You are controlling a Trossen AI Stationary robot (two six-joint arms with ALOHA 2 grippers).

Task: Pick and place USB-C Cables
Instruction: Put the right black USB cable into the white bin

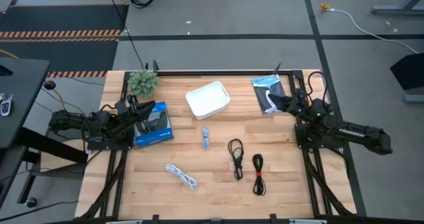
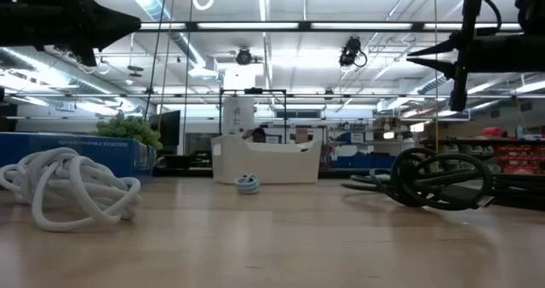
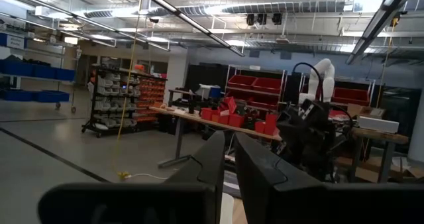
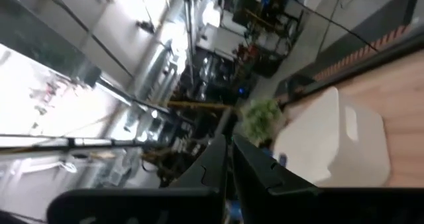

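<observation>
Wooden tabletop (image 1: pixel 278 184) carries our four cables: white cable (image 1: pixel 182 175) at 7 o'clock, pale blue-grey cable (image 1: pixel 206 138) at centre, black cable (image 1: pixel 236 155) and red-banded cable (image 1: pixel 258 173) toward 5 o'clock. Both claws are narrow and empty — left claw (image 1: pixel 133 105) at 9 o'clock, right claw (image 1: pixel 283 103) at 2 o'clock.

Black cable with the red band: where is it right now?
In the high view, the black cable with the red band lies on the table's right half near the front edge, just right of the plain black cable.
</observation>
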